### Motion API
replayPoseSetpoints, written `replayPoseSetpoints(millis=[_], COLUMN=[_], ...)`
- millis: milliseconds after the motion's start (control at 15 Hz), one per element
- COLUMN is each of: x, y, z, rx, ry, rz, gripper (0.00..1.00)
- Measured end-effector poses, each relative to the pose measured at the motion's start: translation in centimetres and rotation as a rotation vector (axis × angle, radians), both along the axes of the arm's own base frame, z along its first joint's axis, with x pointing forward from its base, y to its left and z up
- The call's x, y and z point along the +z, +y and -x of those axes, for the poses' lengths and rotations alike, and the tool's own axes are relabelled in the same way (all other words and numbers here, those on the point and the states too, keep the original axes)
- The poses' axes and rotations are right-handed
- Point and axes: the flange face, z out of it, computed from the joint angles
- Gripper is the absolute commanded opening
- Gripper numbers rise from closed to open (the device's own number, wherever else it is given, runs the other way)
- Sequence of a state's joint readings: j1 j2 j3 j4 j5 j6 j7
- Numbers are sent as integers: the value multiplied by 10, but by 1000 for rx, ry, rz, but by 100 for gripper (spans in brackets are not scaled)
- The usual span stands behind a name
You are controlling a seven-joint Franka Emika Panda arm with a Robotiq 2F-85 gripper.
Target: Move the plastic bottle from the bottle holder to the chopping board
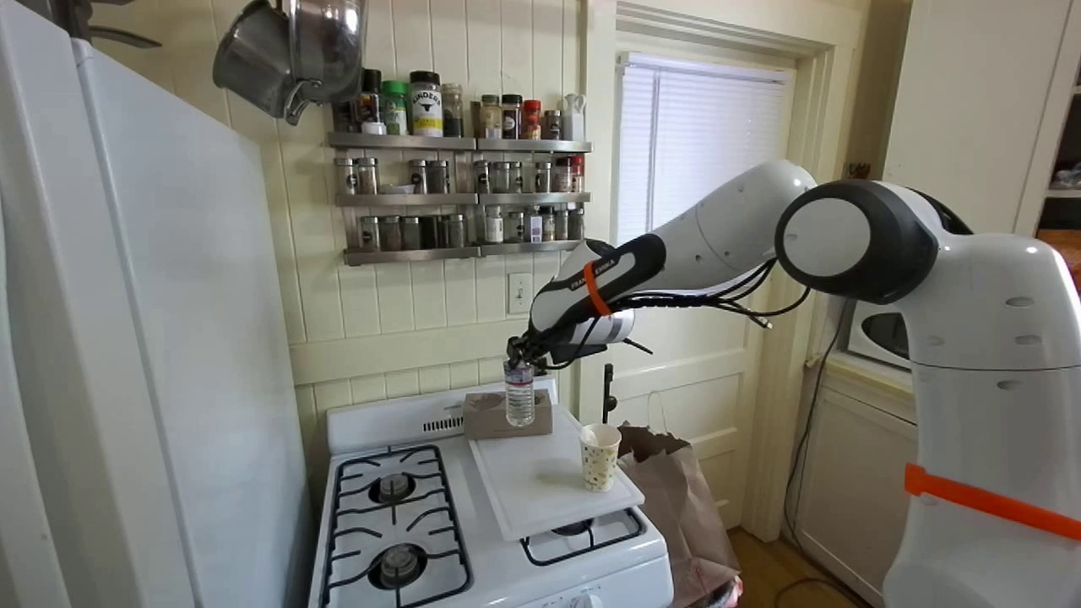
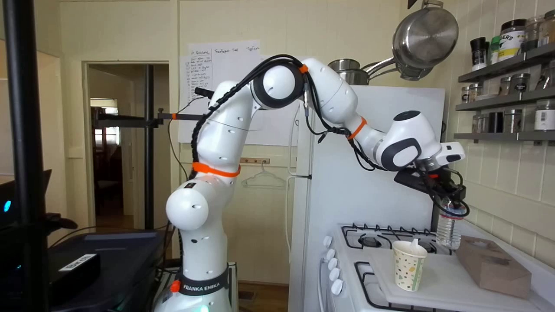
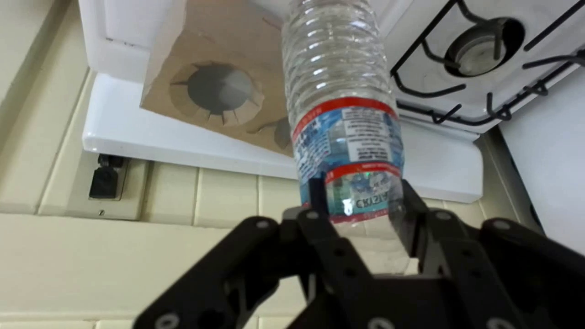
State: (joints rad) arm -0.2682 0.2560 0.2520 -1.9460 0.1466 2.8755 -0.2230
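Note:
The plastic bottle is clear and ribbed with a blue and red label. It shows in both exterior views (image 1: 520, 404) (image 2: 448, 232) and in the wrist view (image 3: 338, 68). My gripper (image 1: 524, 359) (image 2: 453, 201) (image 3: 361, 196) is shut on its upper part and holds it roughly upright. The bottle is raised beside or over the bottle holder (image 1: 486, 420) (image 2: 494, 265), a brown cardboard box. In the wrist view the holder (image 3: 233, 41) has one open hole and another partly hidden by the bottle. The white chopping board (image 1: 528, 485) (image 2: 455, 292) lies on the stove under the holder.
A patterned paper cup (image 1: 600, 464) (image 2: 408, 268) stands on the board near its door-side edge. Black burner grates (image 1: 397, 528) flank the board. The stove's backguard (image 1: 372, 424) and the wall are behind the holder. A paper bag (image 1: 676, 507) stands beside the stove.

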Motion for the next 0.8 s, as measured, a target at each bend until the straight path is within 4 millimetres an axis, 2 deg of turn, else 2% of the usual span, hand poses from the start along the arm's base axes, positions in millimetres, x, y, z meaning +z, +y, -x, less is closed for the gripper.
replayPoseSetpoints(millis=[333,800], x=[-26,-51], y=[6,7], z=[0,0], rx=[37,64], ry=[21,-36], rz=[-60,-70], gripper=[14,14])
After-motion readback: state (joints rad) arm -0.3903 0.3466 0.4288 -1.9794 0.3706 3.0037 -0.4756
